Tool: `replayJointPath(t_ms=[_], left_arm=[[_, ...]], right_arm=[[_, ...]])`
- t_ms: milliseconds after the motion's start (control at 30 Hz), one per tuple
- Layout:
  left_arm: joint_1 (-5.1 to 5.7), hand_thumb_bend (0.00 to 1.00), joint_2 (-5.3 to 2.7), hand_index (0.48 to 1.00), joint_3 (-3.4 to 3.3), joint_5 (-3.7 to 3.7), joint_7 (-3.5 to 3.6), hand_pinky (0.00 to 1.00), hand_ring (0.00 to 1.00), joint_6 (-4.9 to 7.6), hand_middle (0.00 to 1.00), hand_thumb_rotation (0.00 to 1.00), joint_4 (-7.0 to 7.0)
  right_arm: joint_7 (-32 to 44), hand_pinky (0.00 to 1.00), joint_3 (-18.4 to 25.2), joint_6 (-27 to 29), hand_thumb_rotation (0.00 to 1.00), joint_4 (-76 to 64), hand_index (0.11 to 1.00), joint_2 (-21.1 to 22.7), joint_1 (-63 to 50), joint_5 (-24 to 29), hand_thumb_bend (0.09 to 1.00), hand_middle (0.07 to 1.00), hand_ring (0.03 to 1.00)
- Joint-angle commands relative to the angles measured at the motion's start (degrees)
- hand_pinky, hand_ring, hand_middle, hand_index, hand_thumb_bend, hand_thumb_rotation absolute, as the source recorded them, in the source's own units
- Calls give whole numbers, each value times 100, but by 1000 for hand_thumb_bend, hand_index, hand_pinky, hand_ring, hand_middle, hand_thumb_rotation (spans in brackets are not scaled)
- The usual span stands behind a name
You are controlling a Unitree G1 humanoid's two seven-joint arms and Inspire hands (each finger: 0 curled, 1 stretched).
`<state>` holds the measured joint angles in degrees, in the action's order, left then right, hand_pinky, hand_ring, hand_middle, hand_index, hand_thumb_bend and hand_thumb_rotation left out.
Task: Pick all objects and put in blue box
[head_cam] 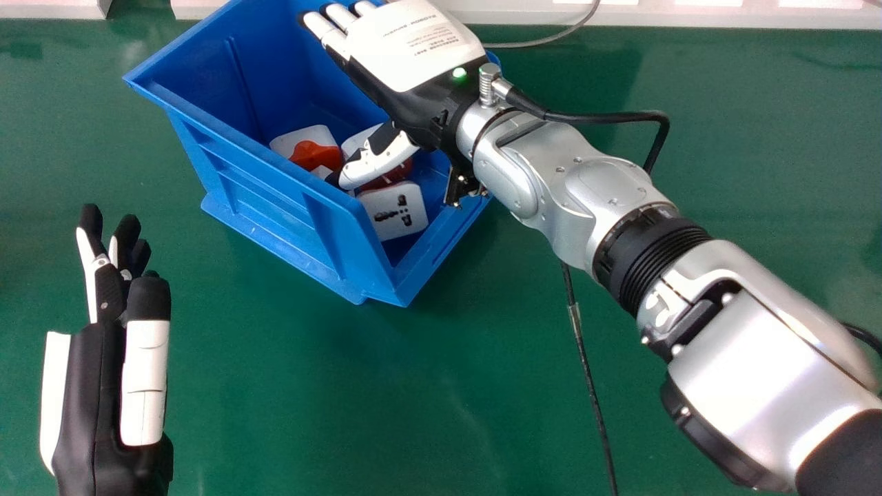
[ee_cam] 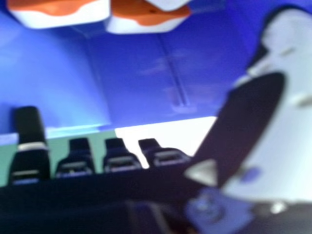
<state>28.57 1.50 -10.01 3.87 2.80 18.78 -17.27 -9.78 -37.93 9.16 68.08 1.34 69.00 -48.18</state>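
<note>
Head view, clock face centred on mid-frame. Worktop: green table (head_cam: 331,386), smooth, faint pale scuffs toward 6 o'clock. Far edge: white ledge (head_cam: 730,15), spanning 10 to 2 o'clock, one dark gap just past 10. Grey cable (head_cam: 524,45): curved, at 1 o'clock, near ledge. Thin black cable (head_cam: 591,386): nearly straight, 4 to 5 o'clock, paler band toward 4.

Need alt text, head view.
Robot's open right hand over a blue plastic box holding several white and red socket adapters, on a green tabletop. Left hand, also open, at the view's left.
</note>
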Motion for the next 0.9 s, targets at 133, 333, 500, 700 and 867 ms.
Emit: replayJointPath(t_ms=[133, 333, 500, 700, 867], left_arm=[[-150, 924, 82, 1000, -46, -88, 5, 1000, 1000, 141, 1000, 992, 108], [-339, 896, 110, 1000, -99, -75, -6, 1000, 1000, 170, 1000, 1000, 234], [-469, 882, 183, 1000, -144, -22, 32, 1000, 1000, 149, 1000, 1000, 318], [-530, 877, 248, 1000, -195, 9, 84, 1000, 1000, 139, 1000, 1000, 346], [-485, 875, 263, 1000, -221, -49, 78, 1000, 1000, 97, 1000, 1000, 277]], right_arm=[[-377, 801, 141, -58, 426, -321, 971, 265, -129, 95, 496, 985, 942], [-968, 776, 394, 178, 438, -1195, 971, 690, -859, 175, 415, 977, 942], [-1612, 788, 807, 431, 523, -2705, 981, 1186, -2096, 221, 335, 992, 966], [-1850, 904, 1551, 575, 745, -4833, 999, 1584, -4065, 573, 316, 1000, 994], [-1797, 948, 2235, 920, 739, -6316, 1000, 1701, -5798, 1228, 332, 1000, 1000]])
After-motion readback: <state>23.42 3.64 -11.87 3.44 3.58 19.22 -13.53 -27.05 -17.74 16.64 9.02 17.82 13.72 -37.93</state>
